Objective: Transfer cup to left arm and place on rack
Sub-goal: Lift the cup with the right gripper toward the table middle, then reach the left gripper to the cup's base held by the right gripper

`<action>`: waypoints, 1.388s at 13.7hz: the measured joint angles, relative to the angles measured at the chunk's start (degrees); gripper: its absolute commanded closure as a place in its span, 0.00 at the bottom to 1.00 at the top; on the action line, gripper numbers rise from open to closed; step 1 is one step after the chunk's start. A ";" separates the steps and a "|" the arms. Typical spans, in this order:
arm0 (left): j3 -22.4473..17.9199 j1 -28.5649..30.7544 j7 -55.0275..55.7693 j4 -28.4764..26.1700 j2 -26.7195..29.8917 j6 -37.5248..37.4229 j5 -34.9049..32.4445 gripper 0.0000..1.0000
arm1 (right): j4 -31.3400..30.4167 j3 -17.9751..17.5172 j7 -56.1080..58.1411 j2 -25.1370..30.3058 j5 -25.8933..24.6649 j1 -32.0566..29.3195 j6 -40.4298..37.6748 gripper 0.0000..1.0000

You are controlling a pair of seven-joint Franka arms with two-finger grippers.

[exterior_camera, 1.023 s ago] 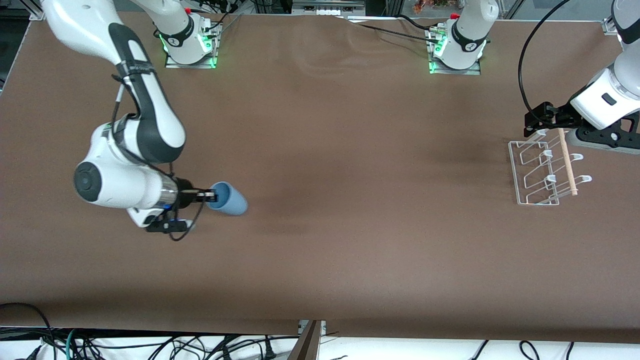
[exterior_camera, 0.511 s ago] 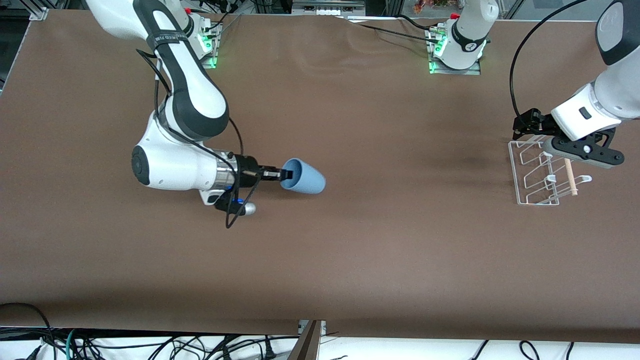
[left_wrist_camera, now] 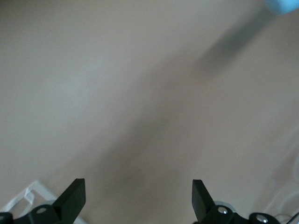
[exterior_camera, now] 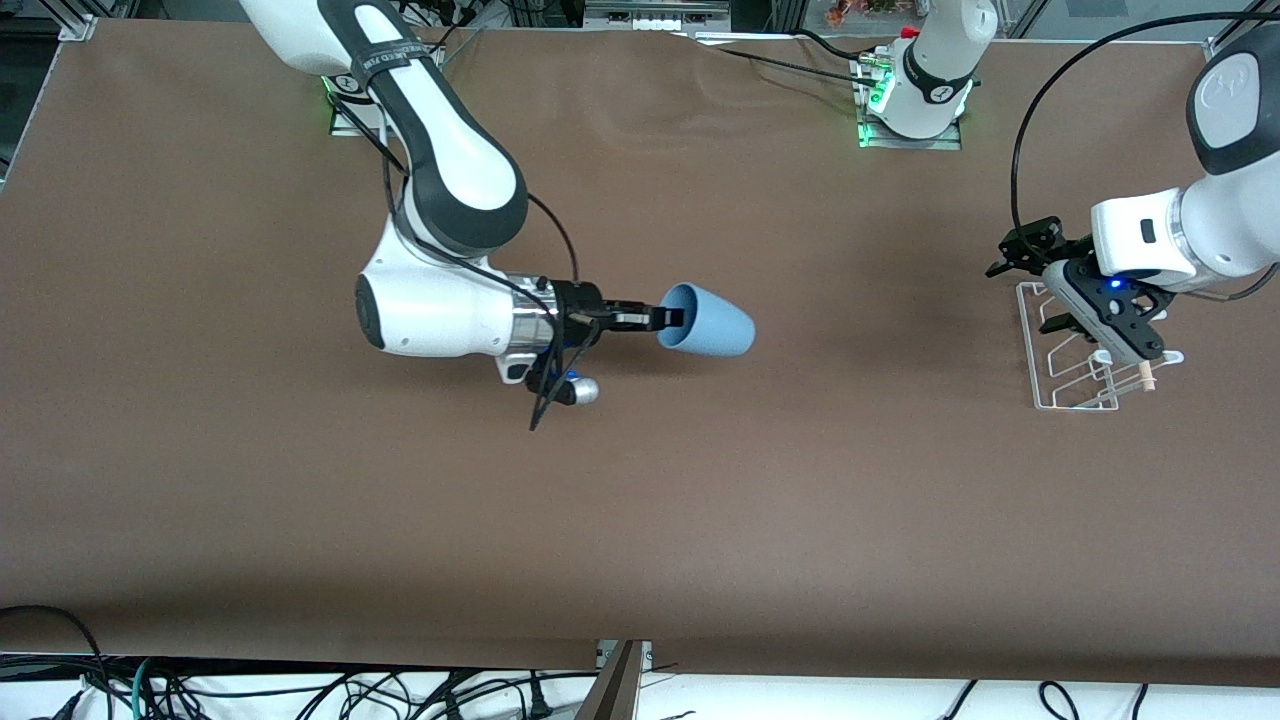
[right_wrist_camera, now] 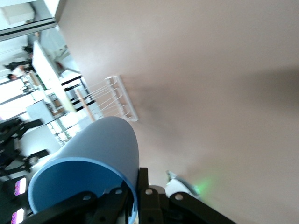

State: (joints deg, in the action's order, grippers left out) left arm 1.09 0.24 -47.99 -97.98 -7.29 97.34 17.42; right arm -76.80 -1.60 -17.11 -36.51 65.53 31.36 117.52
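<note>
Empty cup (exterior_camera: 708, 322) in right gripper (exterior_camera: 672, 318)

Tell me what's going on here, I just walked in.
The right gripper holds a light-blue cup by its rim, lying sideways above the middle of the brown table. The left gripper hangs open over the edge of the white wire rack at the left arm's end of the table. The cup has not been handed over yet.
</note>
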 measured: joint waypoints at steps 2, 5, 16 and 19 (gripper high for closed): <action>0.01 0.07 -7.81 -0.02 -2.21 0.81 6.44 0.00 | 1.15 -0.10 0.00 -1.12 3.49 1.32 1.81 1.00; 1.09 -0.32 -16.83 0.00 -3.92 1.91 13.94 0.00 | 1.50 -0.13 -0.01 -1.62 8.02 2.68 4.25 1.00; 14.55 -1.11 -25.92 0.09 -5.11 17.72 18.52 0.00 | 1.53 -0.15 -0.09 -1.62 10.22 3.60 5.12 1.00; 14.92 -1.69 -27.09 0.01 -5.63 19.65 18.52 0.00 | 1.53 -0.15 -0.10 -1.62 10.23 3.60 5.15 1.00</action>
State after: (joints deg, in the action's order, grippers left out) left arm 16.01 -1.45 -75.08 -97.97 -12.92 116.99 35.93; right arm -75.27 -1.75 -17.21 -38.13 75.76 34.95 122.67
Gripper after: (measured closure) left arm 0.000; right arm 0.947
